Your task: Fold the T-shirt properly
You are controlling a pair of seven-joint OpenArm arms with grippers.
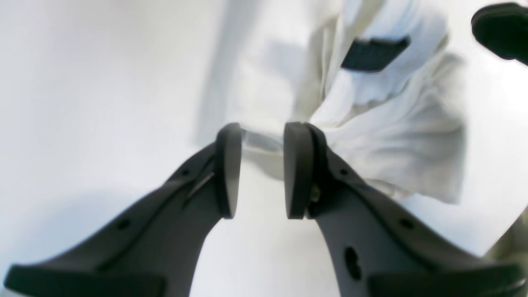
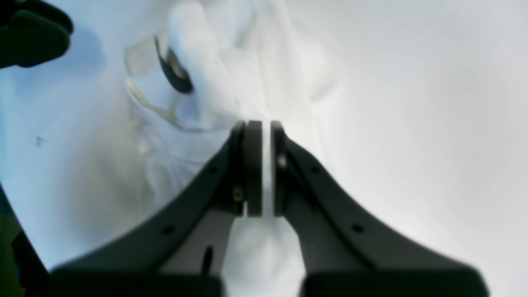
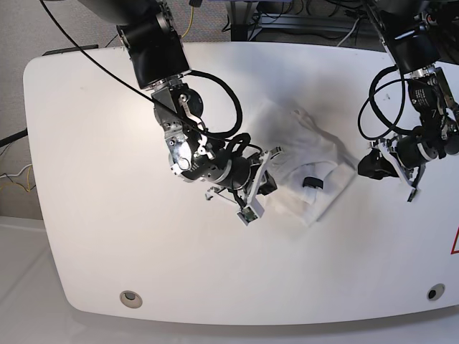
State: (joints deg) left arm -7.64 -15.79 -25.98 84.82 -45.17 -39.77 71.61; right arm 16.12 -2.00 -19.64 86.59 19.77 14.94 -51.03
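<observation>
The T-shirt (image 3: 305, 175) lies bunched mid-table (image 3: 93, 179), long axis running from 11 to 5 o'clock. The right gripper (image 3: 267, 188) hangs empty above the cloth's 8 o'clock edge — jaws nearly closed. The left gripper (image 3: 401, 175), jaws parted and empty, hangs just off its 3 o'clock side.

The dark grey two-fingered left gripper (image 1: 259, 169) hangs with its flat pads parted, a clear gap between them. The matching dark grey right gripper (image 2: 260, 169) has its pads nearly together, empty above the white cloth. In the base view, both black cabled arms reach inward from the top corners.
</observation>
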